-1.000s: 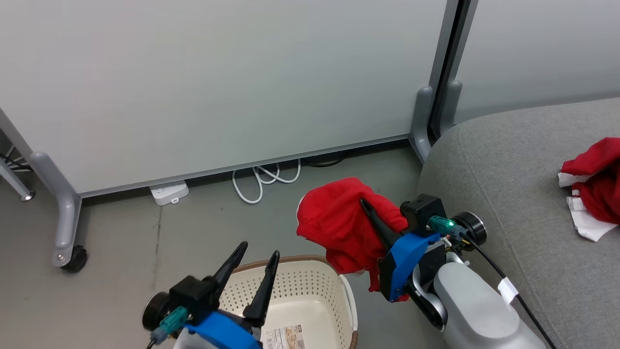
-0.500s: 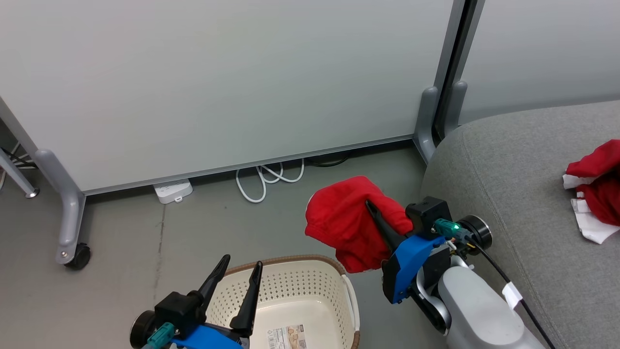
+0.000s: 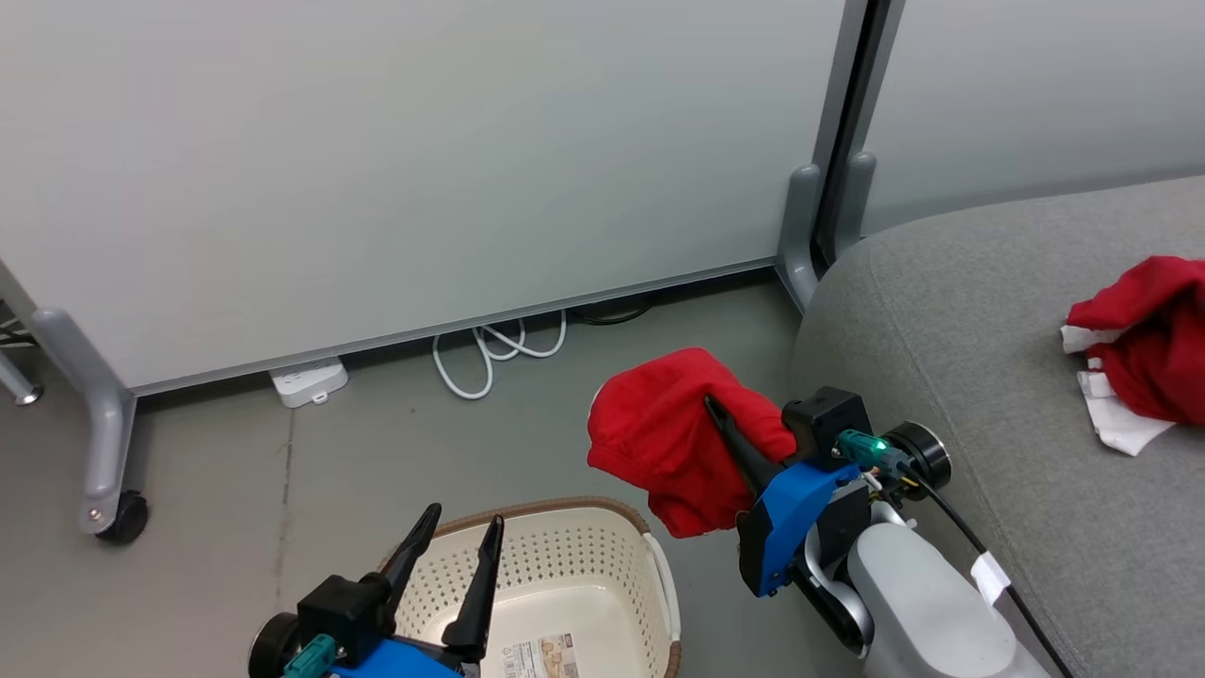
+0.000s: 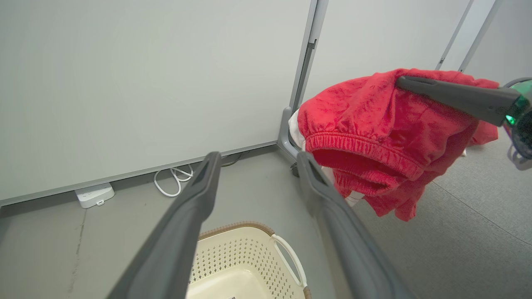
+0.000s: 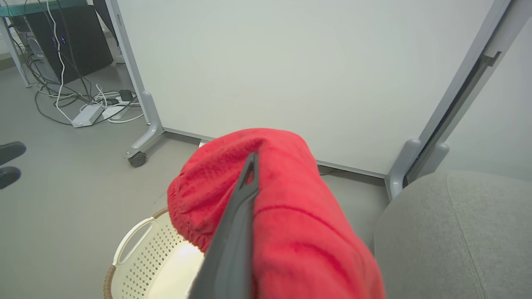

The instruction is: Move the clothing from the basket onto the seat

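Right tool (image 3: 720, 419) gripping red garment (image 3: 659, 443) above grey floor (image 3: 377, 443), left tool (image 3: 464, 516) spread, white partition (image 3: 424, 160) behind

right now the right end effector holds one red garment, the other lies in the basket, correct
No: the other garment lies on the sofa, not in the basket; the head view shows it. The right end effector holds a red garment.

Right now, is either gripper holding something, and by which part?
The right gripper pinches a red garment by a bunched fold; the exact spot is hidden. The left gripper holds nothing.
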